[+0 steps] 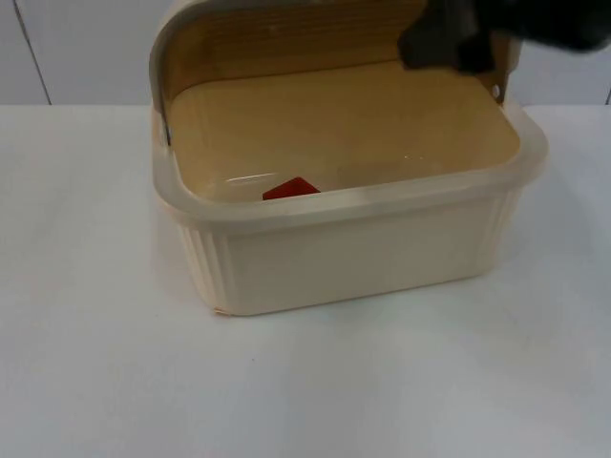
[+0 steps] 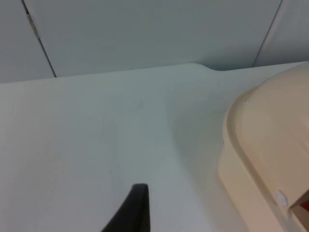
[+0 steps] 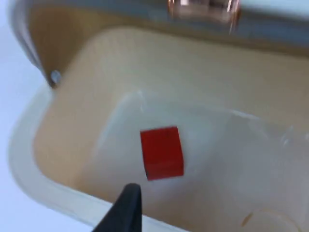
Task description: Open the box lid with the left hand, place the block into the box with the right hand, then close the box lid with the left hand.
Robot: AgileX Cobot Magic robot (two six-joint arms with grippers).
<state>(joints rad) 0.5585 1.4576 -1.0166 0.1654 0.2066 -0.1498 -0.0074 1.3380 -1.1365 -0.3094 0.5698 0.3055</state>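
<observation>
The red block [image 1: 291, 188] lies on the floor of the box [image 1: 363, 253], lid [image 1: 286, 38] raised at twelve o'clock; the right gripper [image 1: 449, 43] hovers beside it, fingers' state unclear, the left gripper [image 2: 133, 212] waiting alongside.

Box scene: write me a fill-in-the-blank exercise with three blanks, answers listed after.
1. The block lying inside the box is ____ in colour.
2. The box's lid stands ____, tipped back toward the partition wall.
3. The box rests on a ____ table.

Missing words: red; open; white.
</observation>
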